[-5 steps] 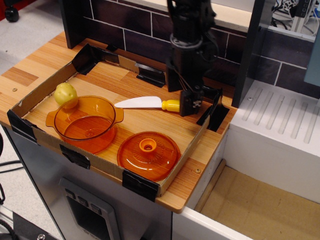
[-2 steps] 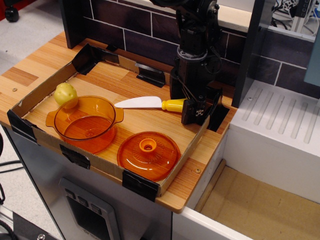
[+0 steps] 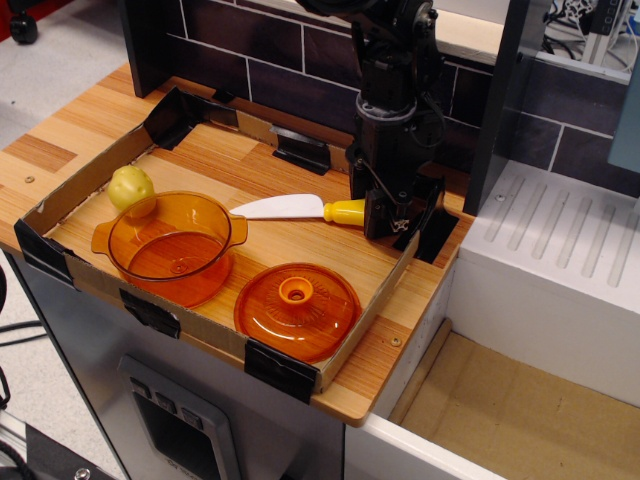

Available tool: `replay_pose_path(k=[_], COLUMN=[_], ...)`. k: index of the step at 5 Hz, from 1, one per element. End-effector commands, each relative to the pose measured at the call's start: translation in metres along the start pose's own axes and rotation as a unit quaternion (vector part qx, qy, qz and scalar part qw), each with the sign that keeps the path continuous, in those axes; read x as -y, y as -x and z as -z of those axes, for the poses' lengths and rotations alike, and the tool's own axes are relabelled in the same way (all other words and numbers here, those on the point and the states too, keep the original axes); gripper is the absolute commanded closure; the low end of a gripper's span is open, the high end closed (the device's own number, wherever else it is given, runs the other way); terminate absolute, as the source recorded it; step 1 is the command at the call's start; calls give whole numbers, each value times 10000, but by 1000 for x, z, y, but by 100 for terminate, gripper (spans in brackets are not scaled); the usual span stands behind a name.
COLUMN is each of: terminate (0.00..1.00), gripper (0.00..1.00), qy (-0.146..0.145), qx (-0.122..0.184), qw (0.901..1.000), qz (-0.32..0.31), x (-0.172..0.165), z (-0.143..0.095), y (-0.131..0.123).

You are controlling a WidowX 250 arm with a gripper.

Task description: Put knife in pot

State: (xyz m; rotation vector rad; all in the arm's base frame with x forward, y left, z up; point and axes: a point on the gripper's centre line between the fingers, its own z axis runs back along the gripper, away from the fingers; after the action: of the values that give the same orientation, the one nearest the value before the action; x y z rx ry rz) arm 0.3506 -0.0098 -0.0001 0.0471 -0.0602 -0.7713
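Observation:
The knife [image 3: 290, 207] lies flat on the tray floor, white blade pointing left and yellow handle to the right. The black gripper [image 3: 386, 212] stands upright, low over the handle's right end. Its fingers look apart, one on each side of the handle's tip, which they hide. The knife rests on the tray. The orange translucent pot [image 3: 172, 248] stands open at the tray's front left, right beside the knife's blade tip.
The flat orange lid [image 3: 297, 307] with a knob lies at the tray's front right. A yellow-green fruit [image 3: 131, 188] sits behind the pot. The cardboard tray wall [image 3: 70, 180] with black taped corners rings everything. A dark brick wall stands behind, a white rack to the right.
The gripper has shifted slightly right and settled lower over the handle's end. The knife, pot and lid have not moved.

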Motion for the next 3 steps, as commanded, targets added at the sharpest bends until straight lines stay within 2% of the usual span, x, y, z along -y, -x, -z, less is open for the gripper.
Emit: replay_pose_path(k=[1, 3], terminate=[0, 0], gripper=[100, 100], qy=[-318, -356], qx=[165, 420], qw=[9975, 9959], qz=[614, 721], x=[0, 4], z=[-30, -68], y=[7, 14])
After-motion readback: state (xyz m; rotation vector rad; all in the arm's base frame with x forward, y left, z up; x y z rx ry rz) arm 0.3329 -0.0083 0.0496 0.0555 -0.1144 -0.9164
